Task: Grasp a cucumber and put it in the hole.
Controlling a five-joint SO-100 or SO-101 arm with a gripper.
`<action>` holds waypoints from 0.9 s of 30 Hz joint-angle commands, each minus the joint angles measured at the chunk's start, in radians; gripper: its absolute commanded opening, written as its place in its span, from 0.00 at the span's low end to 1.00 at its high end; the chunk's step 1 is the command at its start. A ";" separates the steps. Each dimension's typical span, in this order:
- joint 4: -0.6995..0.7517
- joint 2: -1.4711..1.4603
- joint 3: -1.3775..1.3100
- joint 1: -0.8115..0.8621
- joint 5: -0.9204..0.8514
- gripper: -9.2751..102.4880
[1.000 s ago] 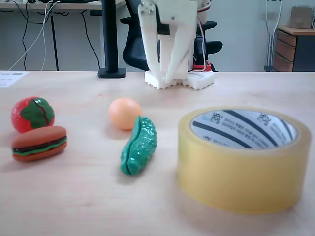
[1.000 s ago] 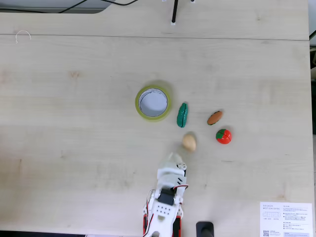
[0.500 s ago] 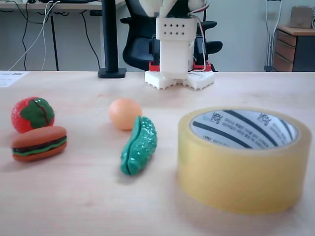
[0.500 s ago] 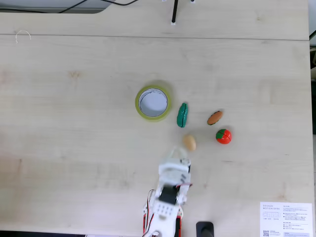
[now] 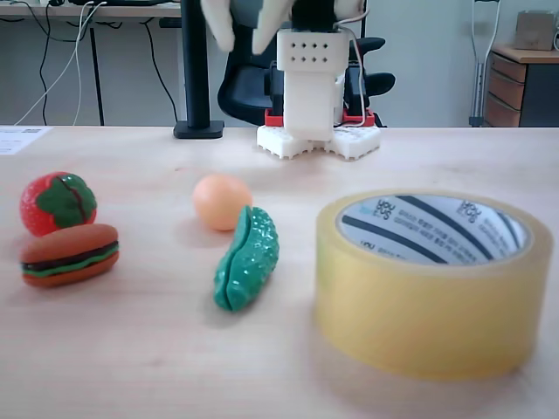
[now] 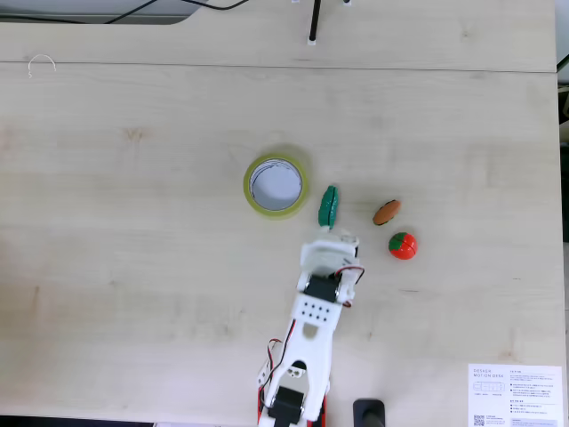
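The teal-green bumpy cucumber [image 5: 247, 259] lies on the table between the orange ball [image 5: 222, 202] and the yellowish tape roll [image 5: 432, 305]. The roll's hole [image 5: 419, 223] faces up and shows a white core with dark stripes. From above, the cucumber [image 6: 329, 205] lies just right of the tape roll [image 6: 248, 185]. My white gripper [image 6: 338, 237] hangs just below the cucumber and covers the ball. In the low fixed view the gripper [image 5: 244, 30] is high above the ball, its fingers almost closed and holding nothing.
A toy tomato [image 5: 58, 202] and a toy burger [image 5: 70, 254] sit left of the ball; from above the burger [image 6: 386, 212] and tomato [image 6: 403, 245] lie right of the cucumber. The arm's base [image 5: 319, 140] stands behind. A black pole [image 5: 196, 70] rises at the back.
The arm has stretched out from its base toward the toys. The gripper rose, just began to open and now hangs over the orange ball. The toys and tape roll have not moved.
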 commanded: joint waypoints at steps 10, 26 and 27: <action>-0.046 -0.138 -0.081 -0.121 0.049 0.50; -0.250 -0.403 -0.092 -0.138 0.052 0.62; -0.253 -0.417 -0.098 -0.137 0.054 0.63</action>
